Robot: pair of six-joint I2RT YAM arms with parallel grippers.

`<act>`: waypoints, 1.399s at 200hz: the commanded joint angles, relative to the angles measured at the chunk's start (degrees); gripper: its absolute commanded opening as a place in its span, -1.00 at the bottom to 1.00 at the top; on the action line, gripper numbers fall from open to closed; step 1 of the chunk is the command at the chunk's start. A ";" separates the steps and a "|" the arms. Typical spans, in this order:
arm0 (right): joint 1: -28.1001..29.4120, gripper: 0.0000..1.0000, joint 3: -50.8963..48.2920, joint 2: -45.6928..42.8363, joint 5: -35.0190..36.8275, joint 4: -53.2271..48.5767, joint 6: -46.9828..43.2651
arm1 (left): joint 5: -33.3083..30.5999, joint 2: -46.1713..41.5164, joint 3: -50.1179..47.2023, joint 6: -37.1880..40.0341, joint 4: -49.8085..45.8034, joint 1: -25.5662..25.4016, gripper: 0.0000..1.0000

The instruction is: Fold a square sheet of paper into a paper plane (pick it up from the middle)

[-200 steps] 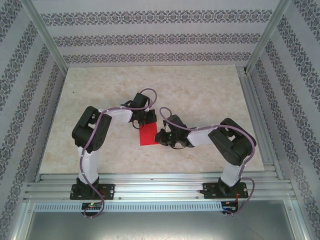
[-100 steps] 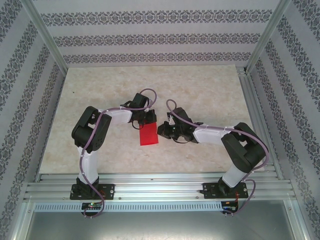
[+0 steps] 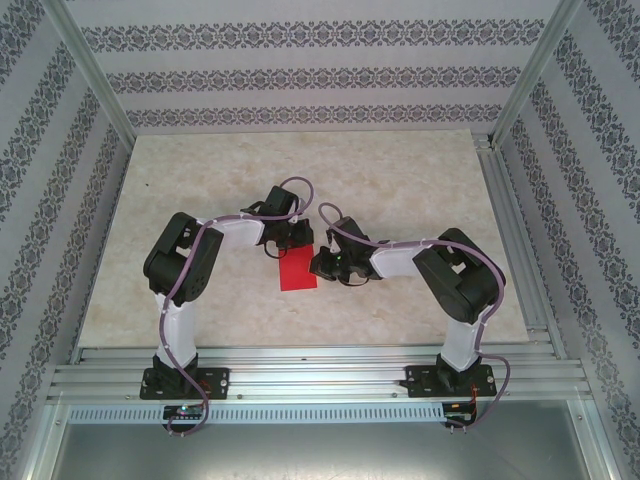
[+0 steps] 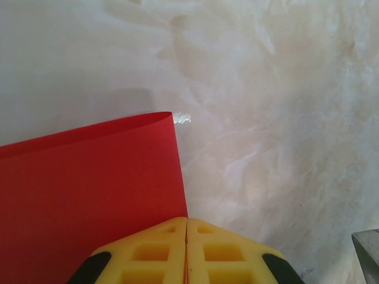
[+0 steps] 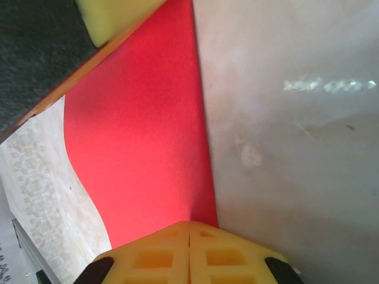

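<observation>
Currently held: the square sheet of paper (image 3: 297, 270), bright red, hangs between the two arms over the middle of the counter (image 3: 400, 190), toward its near side.
Left fingers (image 4: 177, 236): pressed together, with the sheet's right-hand edge running straight into the seam between them, so they nip the paper at its rim.
Right fingers (image 5: 177, 236): likewise closed, pinching another edge of the sheet close to a corner.
Lie of the sheet: it bows in a soft wave between the two grips, and in the left wrist view its far edge curls over. A shadow on the counter beyond that edge suggests it is at least partly lifted.
Fold state: from above the outline reads narrower than a square. Whether that is tilt or a first fold cannot be told, and no pointed dart shape is visible, so the work looks early.
Handling: very light, thin and limp, it sags wherever it is unsupported. It takes a crease at once and keeps it, and would likely tear if the arms pull apart.
Where to hold: probably shallow nips at the rim near corners, which leave the fold line free. A pick from flat belongs at the middle, as the task says.
Risk: any slack between the grips may set a stray crease.
</observation>
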 commanded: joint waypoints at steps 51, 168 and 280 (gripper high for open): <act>0.92 -0.90 0.55 3.24 1.55 -3.96 0.39 | 7.80 -5.98 -4.80 -2.11 2.84 -1.65 -0.65; 2.14 -0.91 -0.43 3.50 1.28 -7.08 0.22 | 1.02 -2.58 -5.58 -4.11 3.69 -2.21 -0.70; 3.84 -0.91 -4.31 3.50 1.02 -7.03 1.69 | -3.39 2.48 1.28 -4.44 3.68 1.45 -0.68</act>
